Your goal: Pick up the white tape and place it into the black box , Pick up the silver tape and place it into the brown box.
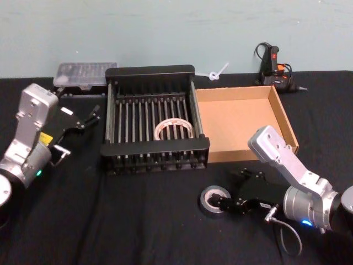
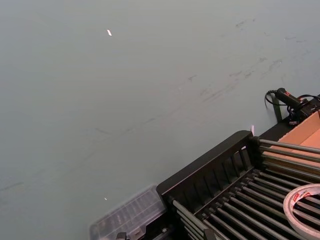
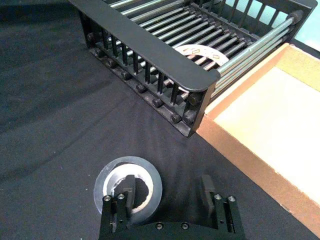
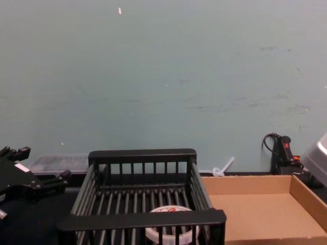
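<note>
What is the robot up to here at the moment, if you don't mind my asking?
It is sorting two tape rolls into boxes. The white tape already lies in the black box. The right hand is open and low over the silver tape on the table, one finger inside its hole, ready to grip. The brown box awaits it. The left hand sits open beside the black box.

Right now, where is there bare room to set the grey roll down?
The shallow brown cardboard box has a bare floor. The black slatted crate holds the white tape roll near its front. The right gripper straddles one side of the grey-silver tape roll.
</note>
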